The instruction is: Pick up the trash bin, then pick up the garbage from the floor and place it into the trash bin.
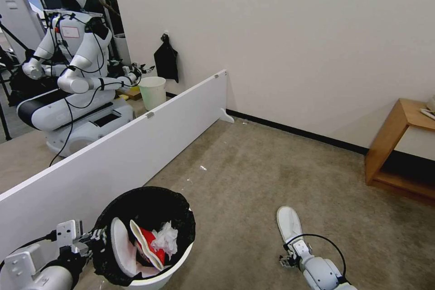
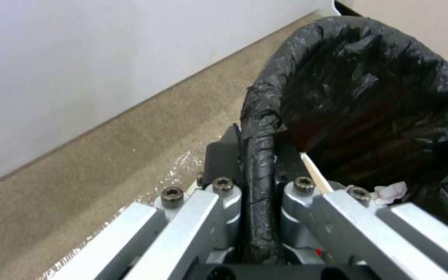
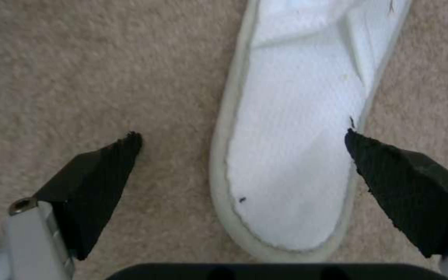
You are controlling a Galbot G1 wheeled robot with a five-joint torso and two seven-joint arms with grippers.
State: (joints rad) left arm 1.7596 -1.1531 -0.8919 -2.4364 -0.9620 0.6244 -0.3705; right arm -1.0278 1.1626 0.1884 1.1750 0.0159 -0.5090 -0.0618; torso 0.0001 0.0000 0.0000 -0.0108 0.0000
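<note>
The white slipper [image 3: 291,155] lies flat on the beige carpet [image 1: 253,176], sole down and its open insole facing up, and the right gripper [image 3: 242,142] hangs just above its heel end with the jaws spread wide: one black pad [image 3: 105,171] sits over bare carpet beside the slipper's edge, the other pad at the opposite edge, so the heel lies between them but off-centre, nearer the second pad. Neither pad visibly presses the slipper. In the head view this slipper [image 1: 288,223] points away from the robot, with the right gripper [image 1: 290,260] at its near end. To the robot's left stands the trash bin [image 1: 149,235], white with a black bag [image 2: 369,85] folded over its rim; the left gripper [image 1: 97,238] is clamped on that rim, one finger inside and one outside the bagged edge. Inside the bin rest another white slipper [image 1: 120,247], a crushed red-white cup [image 1: 147,244] and white tissue [image 1: 165,237]. A low white partition board [image 1: 136,145] runs behind the bin, and a wooden side table [image 1: 398,145] stands by the wall at the right.
</note>
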